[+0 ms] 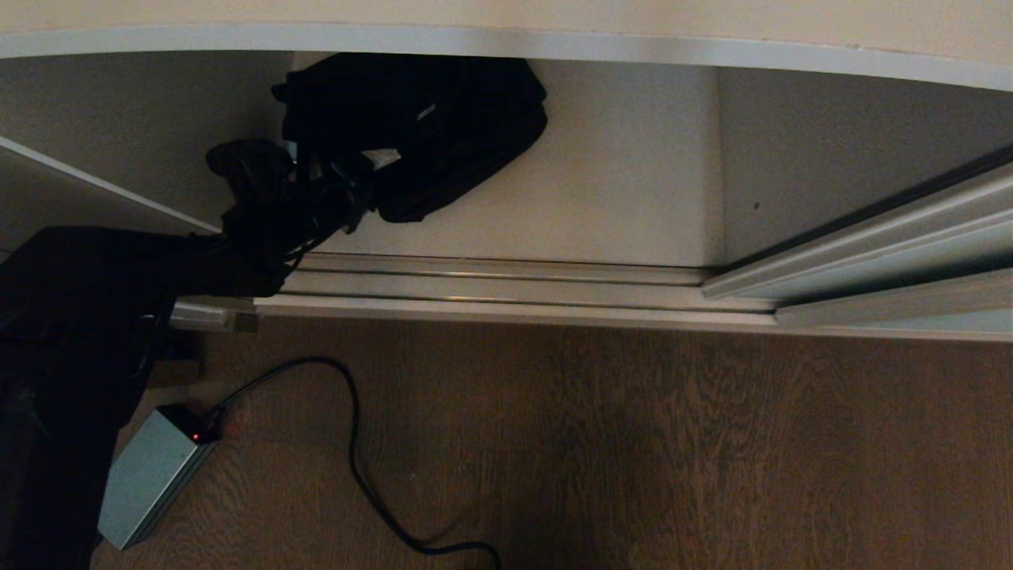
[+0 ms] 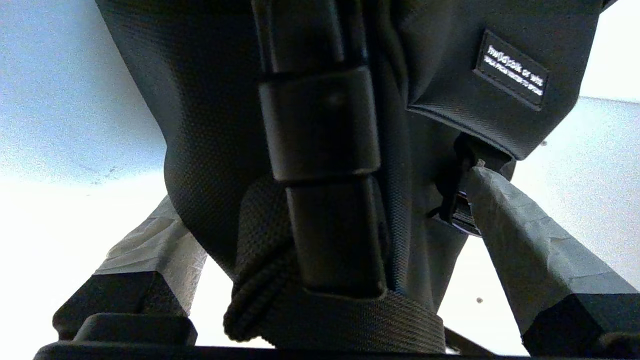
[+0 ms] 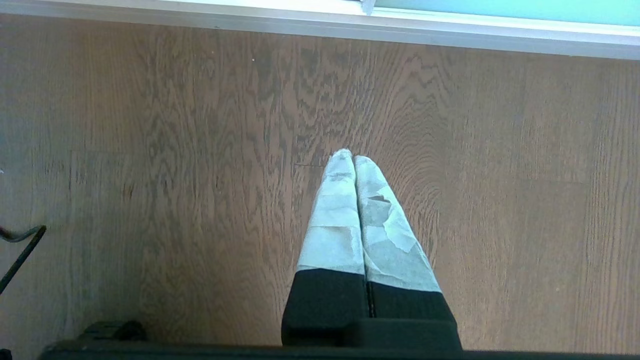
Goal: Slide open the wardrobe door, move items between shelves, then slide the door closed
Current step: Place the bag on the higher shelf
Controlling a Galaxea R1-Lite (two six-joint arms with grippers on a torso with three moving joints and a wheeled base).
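A: The left gripper (image 1: 360,178) stands wide open around the black bag (image 1: 427,127), which lies on the wardrobe's bottom shelf (image 1: 617,182).

B: The bag looks soft and floppy; its stiff strap buckle (image 2: 317,122) seems the surest hold. Open shelf lies rightward, up to the sliding door (image 1: 886,245). The right gripper (image 3: 354,159) hangs pinched shut over the floor (image 3: 150,150).
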